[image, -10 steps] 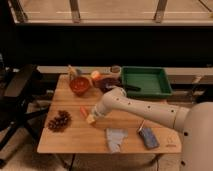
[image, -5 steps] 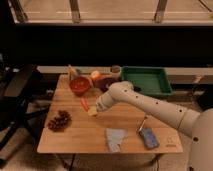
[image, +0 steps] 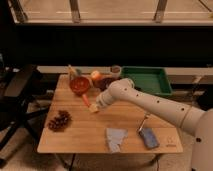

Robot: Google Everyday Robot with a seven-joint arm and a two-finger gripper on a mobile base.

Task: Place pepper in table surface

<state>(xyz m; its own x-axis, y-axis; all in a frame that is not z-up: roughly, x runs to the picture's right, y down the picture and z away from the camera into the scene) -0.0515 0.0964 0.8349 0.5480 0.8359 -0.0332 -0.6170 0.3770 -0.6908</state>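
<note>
The pepper (image: 86, 100) is a small slender orange-red piece just below the red bowl, above the table surface (image: 125, 125), a light wooden plank top. My gripper (image: 94, 107) sits right against the pepper's lower right end, low over the wood. The pepper is held in my gripper, clear of the wood. My white arm (image: 150, 102) reaches in from the right across the middle of the table.
A red bowl (image: 79, 85), an orange fruit (image: 95, 76) and a dark cup (image: 116, 71) stand at the back. A green tray (image: 146, 80) is at the back right. Grapes (image: 59, 120) lie front left; a grey cloth (image: 115, 138) and a blue packet (image: 148, 137) front right.
My gripper has moved a little up and back toward the red bowl, and the arm's elbow has shifted right. The pepper stays in the gripper's tip.
</note>
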